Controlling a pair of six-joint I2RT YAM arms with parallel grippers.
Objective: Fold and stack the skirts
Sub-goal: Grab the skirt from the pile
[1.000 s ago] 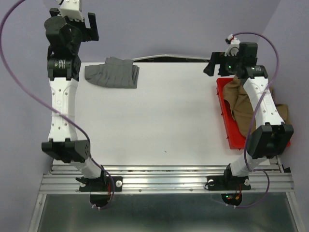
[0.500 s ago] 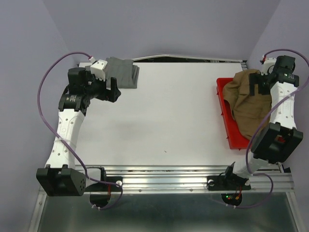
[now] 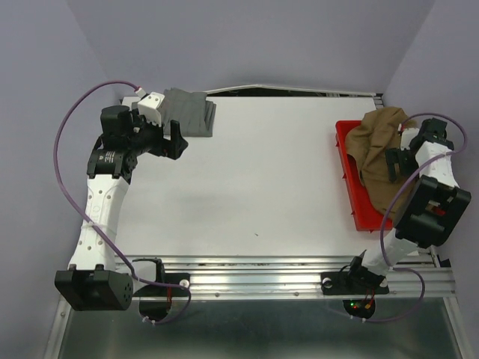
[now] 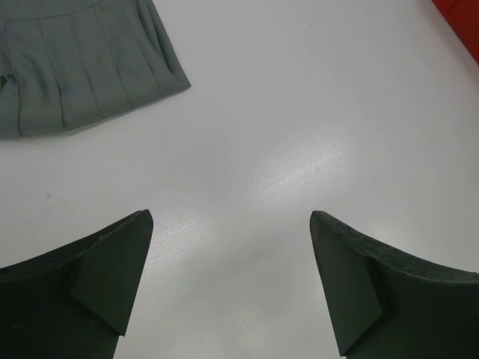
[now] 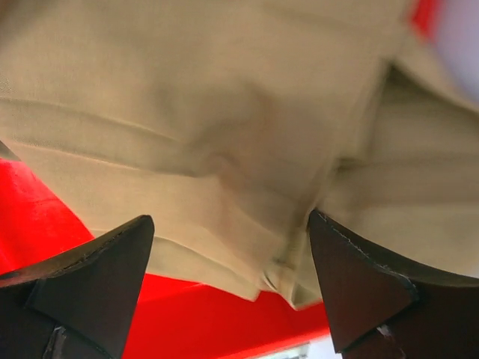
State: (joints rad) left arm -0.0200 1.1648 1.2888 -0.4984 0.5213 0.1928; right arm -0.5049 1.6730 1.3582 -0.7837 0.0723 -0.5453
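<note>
The released right end effector is hovering just above the tan skirt, likely starting pickup and needing to pinch a fold, while the released left end effector is idling, grey skirt just ahead.

A: What does everything rest on?

B: A white table with a smooth, matte top.

A: And what lies directly on it?

B: A grey skirt lies flat in the far left corner, its pleats showing. A red tray stands along the right edge, its long side running from near to far.

A: Are those two close together?

B: No, they are well apart, with the width of the white top between them. A small dark speck sits on the surface toward the near side, roughly midway across.
</note>
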